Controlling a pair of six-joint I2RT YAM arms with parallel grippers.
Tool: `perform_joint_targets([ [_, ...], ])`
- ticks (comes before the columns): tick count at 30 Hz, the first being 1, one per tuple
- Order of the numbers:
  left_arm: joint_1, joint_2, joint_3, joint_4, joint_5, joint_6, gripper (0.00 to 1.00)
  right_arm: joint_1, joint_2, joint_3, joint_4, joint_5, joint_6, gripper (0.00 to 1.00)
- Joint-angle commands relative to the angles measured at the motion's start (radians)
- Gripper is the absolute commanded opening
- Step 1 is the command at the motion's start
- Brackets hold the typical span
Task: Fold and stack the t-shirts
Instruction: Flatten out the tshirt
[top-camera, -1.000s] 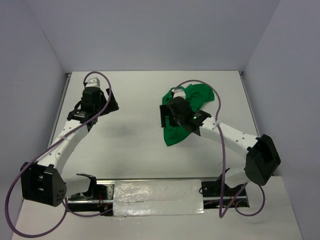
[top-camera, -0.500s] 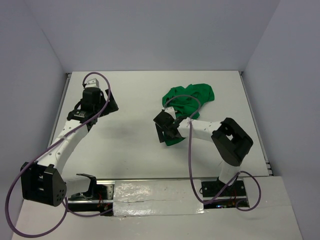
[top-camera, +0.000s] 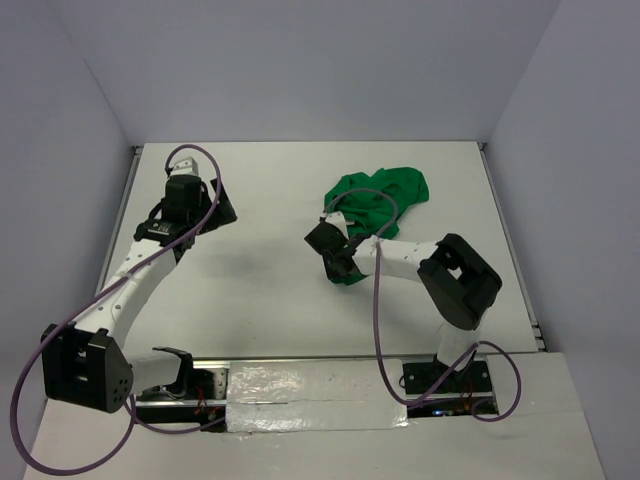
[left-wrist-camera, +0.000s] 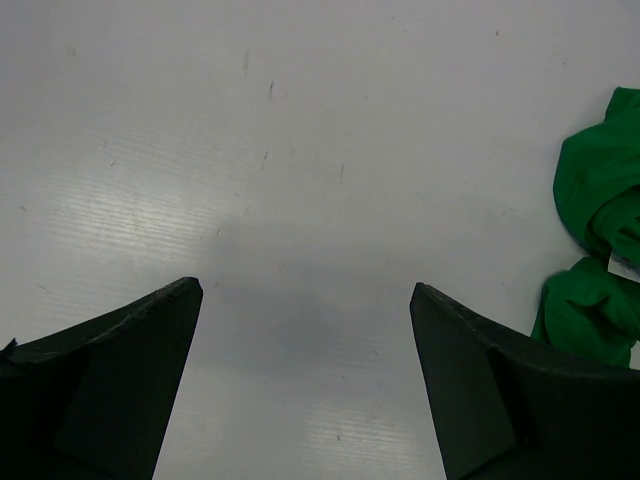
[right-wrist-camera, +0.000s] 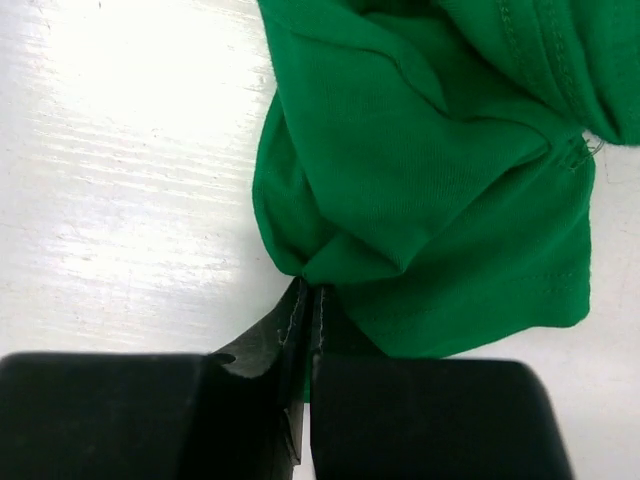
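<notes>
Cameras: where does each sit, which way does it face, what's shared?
Top external: above and behind the robot, looking down on the table, left arm, right arm and t-shirt.
Left wrist: on the left arm, facing bare table past the open left claw; t-shirt at right edge.
Right wrist: on the right arm, close over the right claw shut on a t-shirt fold.
Shared: all three show the t-shirt.

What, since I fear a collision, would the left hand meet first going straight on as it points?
Probably only the white table; the left hand points at it, and the crumpled bright green cloth t-shirt lies off to its right.
</notes>
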Motion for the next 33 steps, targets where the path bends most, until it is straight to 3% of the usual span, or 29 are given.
perform_joint_targets([
  [1,0.005,-0.021,0.005,-0.004,-0.024,-0.017,0.99,-0.007,-0.011,0.031,-0.019,0.006,-0.026,0.0],
  [6,0.05,-0.034,0.042,-0.075,-0.099,-0.044,0.99,-0.008,-0.138,0.219,-0.11,-0.056,-0.078,0.0],
  [9,0.142,-0.002,0.071,-0.148,-0.096,-0.101,0.99,-0.012,-0.044,0.481,-0.18,-0.118,-0.118,0.0],
  [10,0.165,0.006,0.08,-0.161,-0.09,-0.121,0.99,-0.012,0.005,0.673,-0.241,-0.145,-0.132,0.0],
  [12,0.227,0.018,0.091,-0.194,-0.066,-0.133,0.99,-0.008,0.113,0.907,-0.314,-0.179,-0.142,0.0],
  [13,0.26,0.019,0.105,-0.202,-0.057,-0.14,0.99,-0.008,0.23,1.188,-0.391,-0.216,-0.15,0.0],
  [16,0.304,0.015,0.139,-0.224,-0.03,-0.138,0.99,-0.021,0.442,1.74,-0.481,-0.266,-0.138,0.0],
  [18,0.344,0.015,0.163,-0.236,-0.018,-0.14,0.99,-0.07,0.385,1.691,-0.375,-0.377,-0.08,0.0],
  [19,0.363,0.015,0.189,-0.245,-0.004,-0.135,0.99,-0.085,0.227,1.435,-0.164,-0.417,-0.025,0.0],
  [21,0.372,0.019,0.229,-0.251,0.006,-0.126,1.0,-0.11,0.069,1.193,0.111,-0.432,0.006,0.0],
  [22,0.376,0.017,0.24,-0.253,0.017,-0.123,0.99,-0.111,0.014,1.093,0.14,-0.414,0.0,0.0],
  [26,0.378,0.002,0.268,-0.227,0.06,-0.114,0.99,-0.119,-0.14,1.129,0.06,-0.24,-0.086,0.0],
  [29,0.378,-0.004,0.254,-0.179,0.161,-0.106,0.98,-0.145,-0.264,1.06,0.034,-0.181,-0.158,0.0],
  [32,0.366,0.018,0.229,-0.145,0.293,-0.104,0.97,-0.195,-0.376,0.855,0.023,-0.075,-0.187,0.0],
  [33,0.352,0.028,0.211,-0.142,0.308,-0.103,0.97,-0.215,-0.454,0.707,0.028,-0.058,-0.187,0.0],
])
